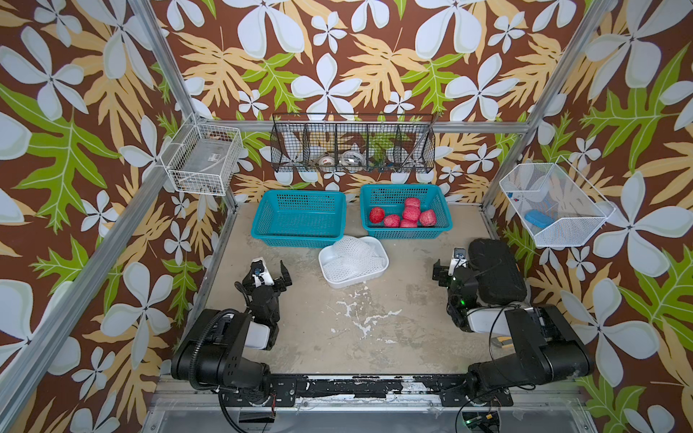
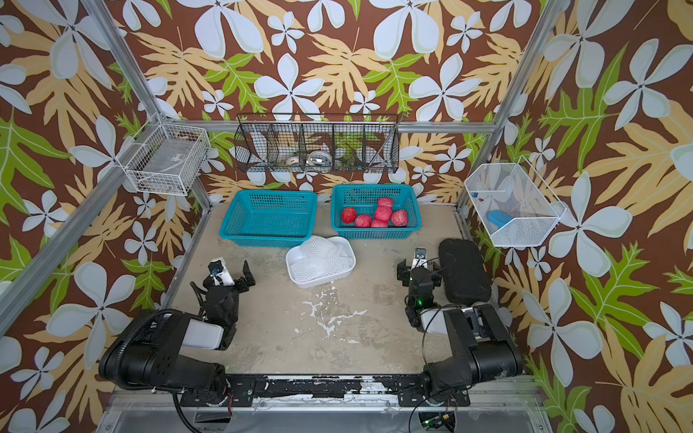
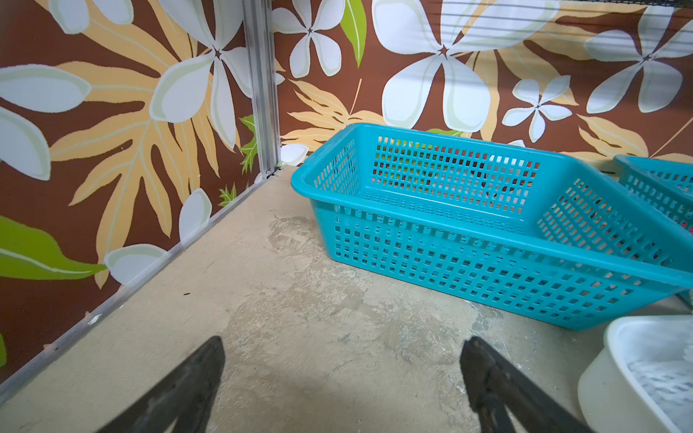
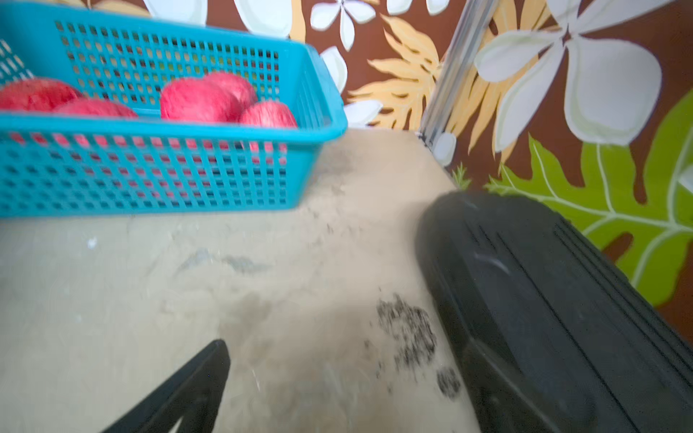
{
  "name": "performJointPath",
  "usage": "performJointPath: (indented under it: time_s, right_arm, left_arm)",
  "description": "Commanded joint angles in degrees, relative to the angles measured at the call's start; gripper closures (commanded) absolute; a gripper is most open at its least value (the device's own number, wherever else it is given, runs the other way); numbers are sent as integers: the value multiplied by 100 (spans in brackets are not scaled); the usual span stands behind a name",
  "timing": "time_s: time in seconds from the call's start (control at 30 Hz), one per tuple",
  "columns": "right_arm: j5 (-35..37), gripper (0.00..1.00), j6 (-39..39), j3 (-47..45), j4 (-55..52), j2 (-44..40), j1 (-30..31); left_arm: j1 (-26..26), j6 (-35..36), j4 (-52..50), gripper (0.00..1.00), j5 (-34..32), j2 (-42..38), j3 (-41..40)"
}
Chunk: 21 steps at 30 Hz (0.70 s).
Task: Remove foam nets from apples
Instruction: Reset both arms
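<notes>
Several pinkish-red apples (image 1: 411,214) (image 2: 382,214) (image 4: 198,99) lie in the right teal basket (image 1: 407,234) (image 4: 150,176). No mesh covers them. White foam nets (image 1: 352,255) (image 2: 320,255) (image 3: 660,378) are piled in a white tub (image 1: 330,279) (image 3: 600,375) in front of the baskets. My left gripper (image 1: 268,268) (image 2: 228,271) (image 3: 345,343) hovers open over bare table, left of the tub. My right gripper (image 1: 452,266) (image 2: 418,266) (image 4: 345,345) stands open and empty, near the basket of apples.
An empty teal basket (image 1: 262,213) (image 3: 487,262) stands at the back left. A black oblong pad (image 1: 495,273) (image 4: 543,300) lies right beside my right gripper. Wire baskets hang on the walls: white (image 1: 202,161), black (image 1: 352,142), white (image 1: 555,206).
</notes>
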Motion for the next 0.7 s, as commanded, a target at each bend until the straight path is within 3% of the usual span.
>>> performJointPath:
  time_s: [0.0, 0.07, 0.2, 0.33, 0.4, 0.67]
  right_arm:
    - [-340, 0, 78, -46, 648, -32, -145]
    - [-504, 0, 158, -12, 567, -56, -245]
    - [-1073, 0, -211, -751, 2097, 197, -188]
    - [-1109, 0, -117, -574, 1708, 163, -261]
    - [-1549, 0, 99, -385, 1346, 157, -558]
    - [-1561, 0, 94, -441, 1392, 100, -563]
  left_arm:
    - [5, -14, 160, 0, -17, -1, 14]
    - [6, 0, 172, 0, -17, 5, 9]
    - [11, 1, 173, 0, -17, 3, 5]
    - [6, 3, 173, 0, -17, 4, 11]
    - [11, 3, 164, 0, -17, 13, 13]
    - [21, -19, 103, 0, 11, 28, 44]
